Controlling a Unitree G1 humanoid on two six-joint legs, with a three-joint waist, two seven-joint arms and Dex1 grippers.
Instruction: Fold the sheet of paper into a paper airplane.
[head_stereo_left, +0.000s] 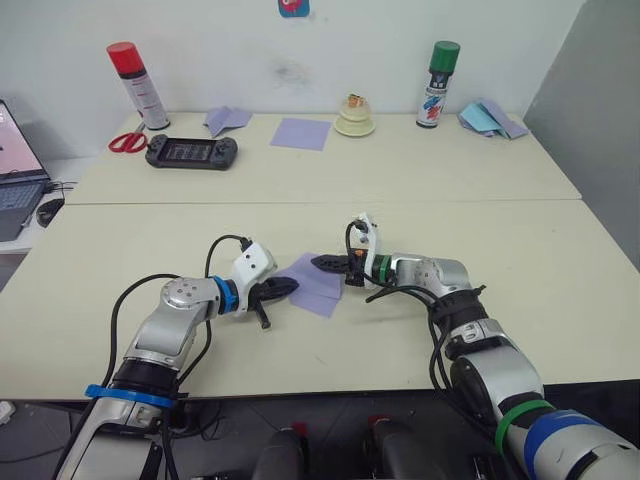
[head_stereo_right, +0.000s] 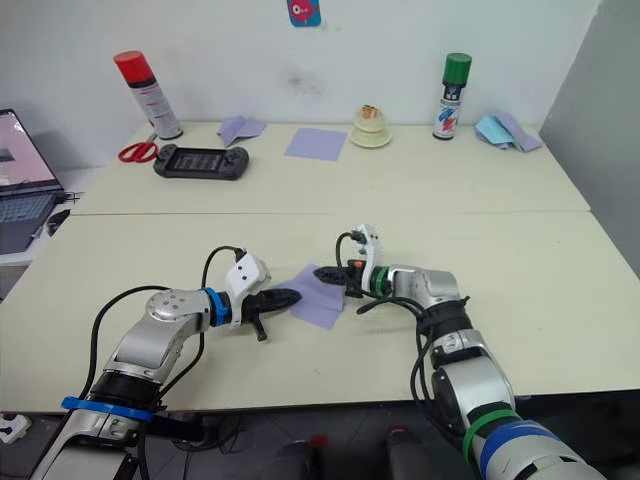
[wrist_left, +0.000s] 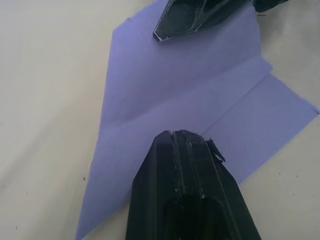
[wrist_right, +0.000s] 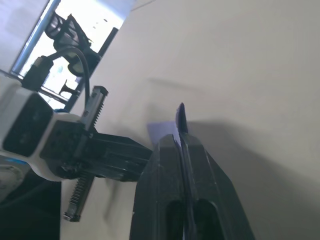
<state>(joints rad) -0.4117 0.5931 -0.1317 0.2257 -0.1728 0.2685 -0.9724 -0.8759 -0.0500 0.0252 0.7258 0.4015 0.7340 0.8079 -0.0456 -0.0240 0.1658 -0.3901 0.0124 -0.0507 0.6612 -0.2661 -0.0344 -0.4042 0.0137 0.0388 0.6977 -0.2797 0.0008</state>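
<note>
Lavender sheet of paper (head_stereo_left: 316, 283) lying near the front of the cream worktop (head_stereo_left: 520, 250), between the two hands. Partly folded: one slanted edge running to a point, a straight crease across the middle, a folded flap lying on top. Left hand (head_stereo_left: 283, 288) clenched, fingers pressed together, tip resting on the near edge of the paper. Right hand (head_stereo_left: 325, 263) also clenched, pinching a raised part of the paper. Well apart, at the back of the worktop: a smooth lavender square (head_stereo_left: 301, 133), a black game console (head_stereo_left: 191, 152), red scissors (head_stereo_left: 126, 142).
</note>
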